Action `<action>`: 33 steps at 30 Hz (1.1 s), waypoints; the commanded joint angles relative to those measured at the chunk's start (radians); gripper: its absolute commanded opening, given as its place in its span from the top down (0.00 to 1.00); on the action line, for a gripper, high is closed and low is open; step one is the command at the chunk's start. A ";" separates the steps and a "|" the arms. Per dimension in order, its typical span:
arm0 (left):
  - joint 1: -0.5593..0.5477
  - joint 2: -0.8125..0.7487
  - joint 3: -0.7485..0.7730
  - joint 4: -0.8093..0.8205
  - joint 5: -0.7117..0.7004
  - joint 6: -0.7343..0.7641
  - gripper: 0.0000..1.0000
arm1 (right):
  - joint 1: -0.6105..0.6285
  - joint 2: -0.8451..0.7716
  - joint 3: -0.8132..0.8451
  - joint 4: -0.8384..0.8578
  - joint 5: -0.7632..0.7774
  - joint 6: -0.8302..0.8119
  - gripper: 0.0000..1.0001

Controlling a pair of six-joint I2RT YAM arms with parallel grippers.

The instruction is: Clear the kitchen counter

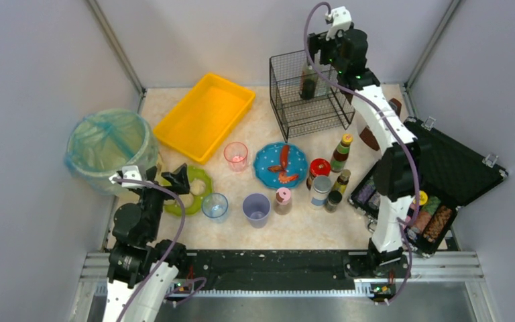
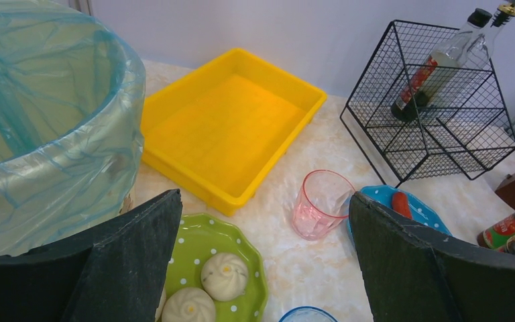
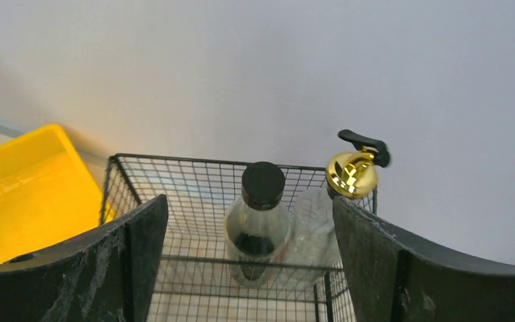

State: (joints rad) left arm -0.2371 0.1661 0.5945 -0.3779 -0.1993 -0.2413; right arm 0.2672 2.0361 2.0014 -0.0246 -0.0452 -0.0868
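Observation:
The kitchen counter (image 1: 302, 231) carries cups, plates, jars and bottles. At the back stands a black wire basket (image 1: 288, 111) with a black-capped bottle (image 3: 263, 225) and a gold-pump bottle (image 3: 352, 174) upright inside. My right gripper (image 1: 320, 48) (image 3: 249, 201) hangs open above the basket, its fingers apart from the black-capped bottle and holding nothing. My left gripper (image 1: 178, 180) (image 2: 265, 196) is wide open high over the counter's left side, above a green dotted plate (image 2: 241, 268) with buns and near a pink cup (image 2: 318, 204).
A yellow tray (image 1: 204, 115) sits back left, beside a lined bin (image 1: 107, 147). Mid-counter are a blue plate (image 1: 268, 161) with sausages, a blue cup (image 1: 214, 204), a purple cup (image 1: 257, 209), jars and sauce bottles (image 1: 340, 153). An open black case (image 1: 456, 174) lies right.

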 commanded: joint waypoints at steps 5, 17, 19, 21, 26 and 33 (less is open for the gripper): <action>0.005 -0.063 0.008 0.016 -0.001 -0.005 0.01 | 0.001 -0.427 -0.332 -0.002 -0.001 0.054 0.05; 0.004 -0.103 0.007 0.017 0.015 -0.015 0.01 | 0.001 -0.922 -0.840 -0.127 0.094 0.149 0.02; 0.004 -0.104 0.008 0.016 0.014 -0.015 0.01 | 0.002 -0.968 -0.891 -0.173 0.121 0.144 0.02; 0.004 -0.102 0.008 0.016 0.017 -0.015 0.01 | 0.002 -1.004 -0.938 -0.200 0.147 0.147 0.01; 0.002 -0.102 0.008 0.016 0.021 -0.017 0.01 | -0.002 -1.045 -1.054 -0.197 0.164 0.197 0.02; 0.000 -0.104 0.008 0.014 0.020 -0.017 0.01 | -0.004 -0.974 -1.136 -0.180 0.147 0.267 0.09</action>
State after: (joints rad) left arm -0.2371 0.0734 0.5945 -0.3786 -0.1917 -0.2535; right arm 0.2653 1.0302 0.8906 -0.2333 0.0921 0.1226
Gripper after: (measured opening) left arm 0.990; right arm 0.932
